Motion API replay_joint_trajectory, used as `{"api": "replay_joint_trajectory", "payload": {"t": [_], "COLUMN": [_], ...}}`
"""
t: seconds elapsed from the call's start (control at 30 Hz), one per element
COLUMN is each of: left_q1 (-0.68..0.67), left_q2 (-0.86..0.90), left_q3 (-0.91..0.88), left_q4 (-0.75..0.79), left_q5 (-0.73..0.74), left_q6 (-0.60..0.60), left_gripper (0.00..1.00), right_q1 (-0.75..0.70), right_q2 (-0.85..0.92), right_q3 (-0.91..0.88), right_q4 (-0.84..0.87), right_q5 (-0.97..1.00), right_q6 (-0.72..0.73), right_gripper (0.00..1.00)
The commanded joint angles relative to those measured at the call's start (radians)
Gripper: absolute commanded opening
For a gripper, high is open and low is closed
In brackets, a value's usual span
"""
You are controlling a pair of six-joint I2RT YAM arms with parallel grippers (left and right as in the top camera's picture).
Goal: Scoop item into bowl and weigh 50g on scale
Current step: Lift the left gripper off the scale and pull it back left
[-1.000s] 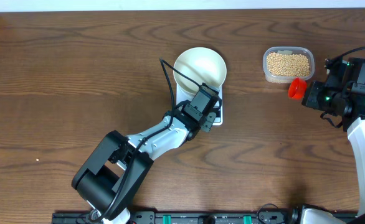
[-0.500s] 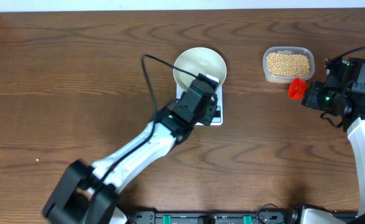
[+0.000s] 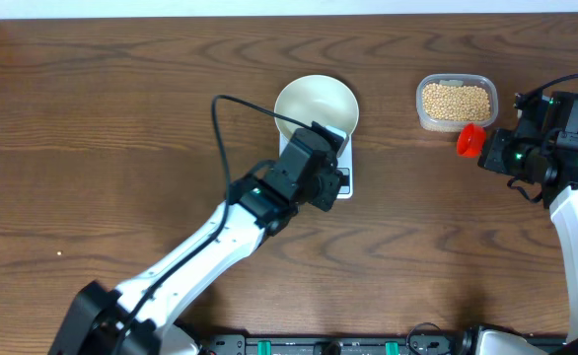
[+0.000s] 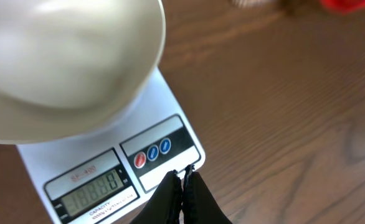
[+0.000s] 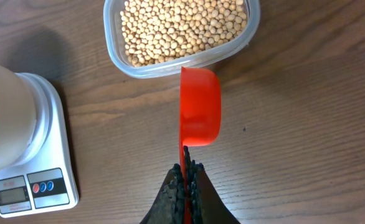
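The left arm (image 3: 205, 242) reaches diagonally from the tabletop's front edge toward its middle. The left gripper (image 4: 184, 182) has its fingertips pressed together on nothing. The right arm (image 3: 577, 222) stands at the right edge, the right gripper (image 5: 185, 174) clamped on the handle of a red scoop (image 5: 200, 106).

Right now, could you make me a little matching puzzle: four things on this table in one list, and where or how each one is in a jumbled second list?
Things:
1. white bowl
2. beans
3. red scoop
4. left hand

Place or state:
A. gripped by the right hand
B. shut, raised well above the scale
C. sitting on the scale
D. in the clear tub

Pairs: 1-C, 2-D, 3-A, 4-B
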Motion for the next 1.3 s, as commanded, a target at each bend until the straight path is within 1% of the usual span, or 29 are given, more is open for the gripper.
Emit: {"api": "replay_joint_trajectory", "payload": {"t": [0.0, 0.1, 0.23, 0.43, 0.57, 0.63, 0.77, 0.87, 0.9, 0.97, 1.1, 1.27], "left_q1": [0.059, 0.154, 0.323, 0.531, 0.615, 0.647, 0.704, 0.736, 0.745, 0.764, 0.782, 0.782], "left_q2": [-0.106, -0.201, -0.294, -0.321, -0.319, -0.319, -0.319, -0.319, -0.319, -0.319, -0.319, -0.319], "left_q3": [-0.002, -0.002, -0.002, -0.002, -0.002, -0.002, -0.002, -0.002, -0.002, -0.002, -0.002, -0.002], "left_q4": [-0.005, -0.019, -0.037, -0.042, -0.041, -0.040, -0.037, -0.028, -0.022, 0.002, 0.024, 0.021], "left_q5": [0.012, 0.012, -0.012, -0.018, -0.018, -0.018, -0.026, -0.084, -0.099, -0.101, -0.101, -0.100], "left_q6": [-0.038, -0.042, -0.042, -0.042, -0.042, -0.042, -0.047, -0.088, -0.092, -0.092, -0.091, -0.092], "left_gripper": [0.07, 0.07, 0.07, 0.07, 0.07, 0.07, 0.08, 0.08, 0.09, 0.22, 0.36, 0.48], "right_q1": [0.000, 0.000, 0.000, 0.000, 0.000, 0.000, -0.001, -0.001, -0.001, -0.001, -0.006, -0.035], "right_q2": [0.007, 0.007, 0.007, 0.007, 0.003, -0.005, -0.010, -0.010, -0.010, -0.008, 0.008, 0.028], "right_q3": [0.016, 0.016, 0.016, 0.016, 0.016, 0.021, 0.077, 0.141, 0.162, 0.206, 0.287, 0.362], "right_q4": [0.000, 0.023, 0.067, 0.119, 0.172, 0.192, 0.174, 0.142, 0.133, 0.117, 0.066, -0.010], "right_q5": [-0.004, -0.029, -0.077, -0.123, -0.177, -0.197, -0.197, -0.177, -0.168, -0.154, -0.129, -0.129], "right_q6": [-0.014, -0.014, -0.014, -0.014, -0.014, 0.019, 0.077, 0.077, 0.077, 0.077, 0.076, 0.071], "right_gripper": [0.01, 0.01, 0.01, 0.01, 0.01, 0.01, 0.01, 0.01, 0.01, 0.01, 0.01, 0.01]}}
